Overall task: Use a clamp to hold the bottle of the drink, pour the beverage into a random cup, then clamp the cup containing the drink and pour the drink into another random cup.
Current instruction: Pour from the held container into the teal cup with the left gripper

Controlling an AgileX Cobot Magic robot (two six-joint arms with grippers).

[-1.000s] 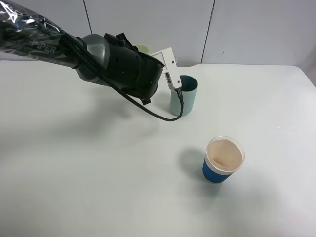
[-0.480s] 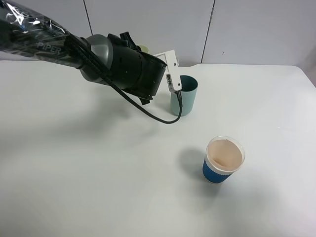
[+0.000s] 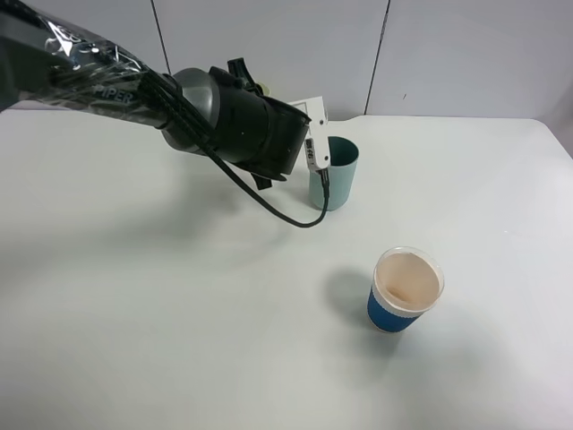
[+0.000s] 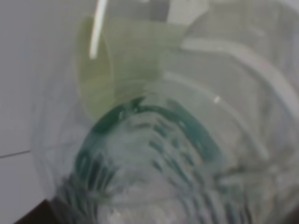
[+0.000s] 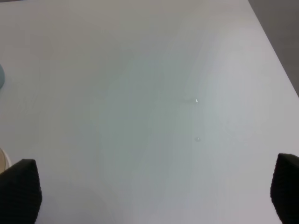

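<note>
Little has shifted in the last second: the left arm (image 3: 224, 125) swings its wrist slightly toward the teal cup (image 3: 333, 173) at the back of the table (image 3: 134, 313), while the blue cup (image 3: 405, 294), well apart in front, already holds a tan drink. The bottle (image 4: 154, 154) fills the left wrist view, and the left gripper is clenched on it; the right gripper (image 5: 153, 191) hangs spread wide. We judge the first pour not yet done.

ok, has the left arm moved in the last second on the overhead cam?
Yes. The left arm's wrist has edged right, toward the teal cup, which stayed put; its white bracket now overlaps the cup's rim.
</note>
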